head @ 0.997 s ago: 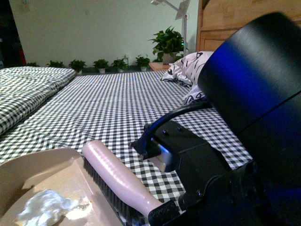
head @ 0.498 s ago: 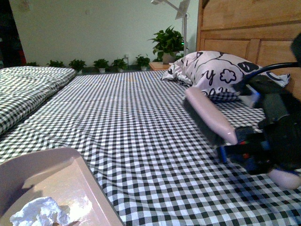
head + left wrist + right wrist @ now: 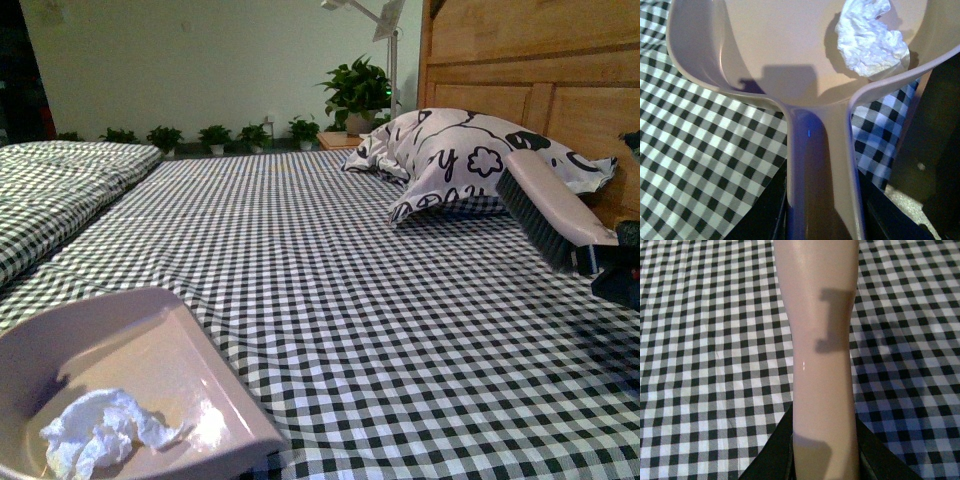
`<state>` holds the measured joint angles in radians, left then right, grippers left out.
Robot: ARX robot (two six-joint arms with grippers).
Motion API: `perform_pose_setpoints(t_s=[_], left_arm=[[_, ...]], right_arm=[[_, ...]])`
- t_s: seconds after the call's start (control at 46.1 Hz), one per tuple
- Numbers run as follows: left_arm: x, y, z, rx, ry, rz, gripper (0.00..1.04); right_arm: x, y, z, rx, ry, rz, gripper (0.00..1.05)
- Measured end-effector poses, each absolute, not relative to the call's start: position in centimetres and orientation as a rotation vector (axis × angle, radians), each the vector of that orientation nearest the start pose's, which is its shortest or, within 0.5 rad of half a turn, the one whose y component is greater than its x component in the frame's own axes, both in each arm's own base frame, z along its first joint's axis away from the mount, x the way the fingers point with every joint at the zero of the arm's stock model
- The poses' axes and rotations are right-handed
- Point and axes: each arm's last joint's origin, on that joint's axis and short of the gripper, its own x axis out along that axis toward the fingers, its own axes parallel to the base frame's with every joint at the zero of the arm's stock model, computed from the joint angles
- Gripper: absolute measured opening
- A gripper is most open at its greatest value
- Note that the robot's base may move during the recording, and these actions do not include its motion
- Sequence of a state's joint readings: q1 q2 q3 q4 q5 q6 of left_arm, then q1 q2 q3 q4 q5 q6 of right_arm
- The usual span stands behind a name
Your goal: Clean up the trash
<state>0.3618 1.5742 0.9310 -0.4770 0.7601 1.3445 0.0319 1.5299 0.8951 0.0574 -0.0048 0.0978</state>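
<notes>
In the front view, we are looking across a bed covered in a black-and-white checked sheet. At its near left corner a pale pink dustpan is sitting tilted, and the trash, a crumpled ball of white paper, is lying inside the pan near its back. At the far right edge of the bed a brush with a pink back and dark bristles is hanging in the air, slanting down toward a dark piece of the right arm at the frame's border. A white pillow with black cartoon print is leaning against the wooden headboard behind it. A folded checked blanket is lying along the far left edge, and potted plants are lining the wall beyond.

In the left wrist view, we are seeing the dustpan from its handle end. The handle is running down between the dark sides of the left pincer, which is clamped on it. The trash is resting inside the pan against its side wall, with the checked sheet showing below.

In the right wrist view, we are seeing the brush handle running up over the checked sheet. The right pincer is gripping its lower end from both sides.
</notes>
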Motion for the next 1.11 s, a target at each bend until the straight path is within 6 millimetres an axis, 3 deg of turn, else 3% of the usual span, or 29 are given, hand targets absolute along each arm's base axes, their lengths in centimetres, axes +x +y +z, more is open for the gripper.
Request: perform_pose_setpoints(t_s=[0.347,0.542,0.823,0.932,1.105], left_arm=[[29.6,8.0,25.7,0.618,0.264,-0.637,0.28],[29.7,7.8,29.0,0.454,0.201,-0.378,0.28],[26.6,6.9,30.0,0.153,0.211,-0.161,0.28],[24.8,6.3,30.8,0.106,0.196,-0.123,0.28],[21.4,5.2,32.4,0.078,0.163,-0.142,0.28]], right_arm=[[30.3,-1.0,25.8,0.168,0.462,-0.017,0.19],[28.9,-2.0,28.8,0.218,0.344,-0.006,0.19],[25.7,-2.4,33.4,0.231,0.129,0.057,0.19],[23.9,-2.4,35.1,0.232,0.045,0.093,0.19],[21.2,-2.4,36.3,0.234,-0.024,0.151,0.19]])
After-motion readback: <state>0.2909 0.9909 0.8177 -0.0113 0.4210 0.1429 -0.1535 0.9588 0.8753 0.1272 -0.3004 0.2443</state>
